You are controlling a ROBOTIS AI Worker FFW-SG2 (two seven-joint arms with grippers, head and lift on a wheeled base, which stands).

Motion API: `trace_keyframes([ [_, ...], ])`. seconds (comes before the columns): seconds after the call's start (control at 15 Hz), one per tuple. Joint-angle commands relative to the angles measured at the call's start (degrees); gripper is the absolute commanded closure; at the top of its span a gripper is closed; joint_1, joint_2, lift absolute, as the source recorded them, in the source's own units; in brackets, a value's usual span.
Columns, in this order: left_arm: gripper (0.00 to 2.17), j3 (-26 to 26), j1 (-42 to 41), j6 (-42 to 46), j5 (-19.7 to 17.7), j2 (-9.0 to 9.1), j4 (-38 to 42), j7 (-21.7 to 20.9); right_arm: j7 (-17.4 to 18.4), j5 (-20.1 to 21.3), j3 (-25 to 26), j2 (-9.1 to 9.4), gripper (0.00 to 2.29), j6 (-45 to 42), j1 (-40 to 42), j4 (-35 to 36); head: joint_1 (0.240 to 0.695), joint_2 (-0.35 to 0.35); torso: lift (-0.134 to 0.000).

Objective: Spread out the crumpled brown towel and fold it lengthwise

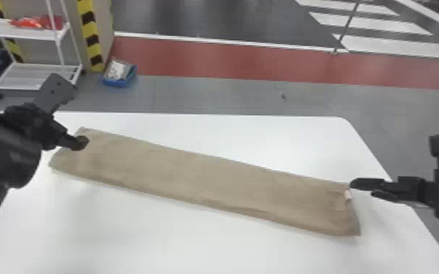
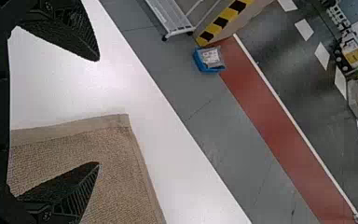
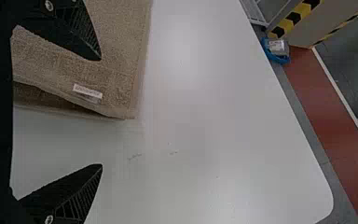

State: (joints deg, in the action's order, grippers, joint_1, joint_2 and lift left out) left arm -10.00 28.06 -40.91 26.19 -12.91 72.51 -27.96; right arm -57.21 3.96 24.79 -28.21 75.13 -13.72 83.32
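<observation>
And there's my brown towel (image 1: 200,175), a long flat strip on the white table (image 1: 138,240)! I've got left gripper (image 2: 98,112) and right gripper (image 3: 100,112) at opposite ends, both spread, clasping nothing, probably so either end can be straightened. Its long axis slants from far left to near right, label (image 1: 347,195) rightmost.

And it's a workshop or industrial hall we're in, folks, by the look of that floor! Smooth grey flooring (image 1: 211,95), then a red walkway (image 1: 229,60) edged by a white line (image 1: 229,41), and there, zebra-crossing stripes (image 1: 401,45) on darker ground! Over on the left, yellow-and-black hazard tape (image 1: 92,40) runs up a beige pillar (image 1: 104,32), right beside a white shelf cart (image 1: 32,76) on casters!
</observation>
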Motion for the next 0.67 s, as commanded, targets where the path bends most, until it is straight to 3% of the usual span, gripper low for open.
trace_keyframes([
  [0.0, 0.10, 0.2, -0.5, -0.2, 0.1, -0.10, 0.4, -0.2, 0.0, 0.0, 0.2, 0.00, 0.07, -0.1, 0.1, 0.0, 0.695, -0.178, -0.124],
  [0.6, 0.10, 1.6, -2.9, -1.2, 1.1, -0.27, 3.8, -1.3, 0.0, -0.8, 0.4, 0.00, 0.07, 0.2, 1.1, 1.0, 0.695, -0.174, -0.124],
])
